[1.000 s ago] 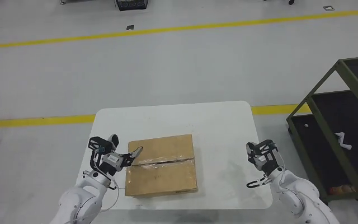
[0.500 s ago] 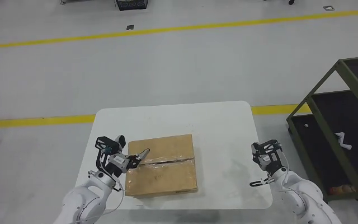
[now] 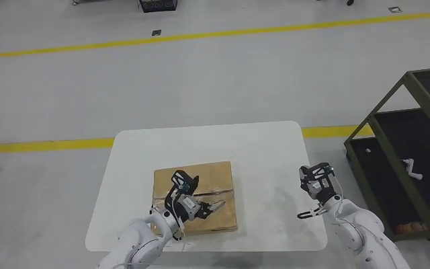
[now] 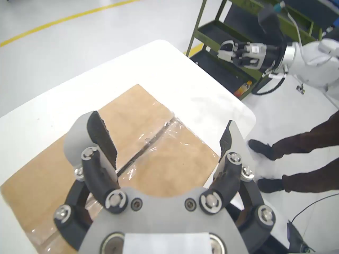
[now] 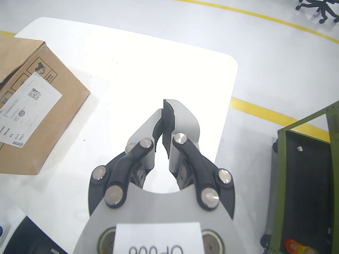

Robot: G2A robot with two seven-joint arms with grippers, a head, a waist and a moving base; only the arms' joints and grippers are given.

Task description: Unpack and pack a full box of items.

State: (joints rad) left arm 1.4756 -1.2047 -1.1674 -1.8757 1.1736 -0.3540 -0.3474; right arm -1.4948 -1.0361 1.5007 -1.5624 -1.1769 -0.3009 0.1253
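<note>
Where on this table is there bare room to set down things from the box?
Bare: the wide table stretch between the box and the shut right gripper, and the strip beyond the box's far side. Crowded: over the box, where the open left gripper hangs.

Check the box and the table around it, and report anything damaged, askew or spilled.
Nothing spilled or broken. The cardboard box lies flat and closed on the table. Only the clear tape along its top seam is wrinkled, and one top flap edge seems to stand slightly off the side wall.
</note>
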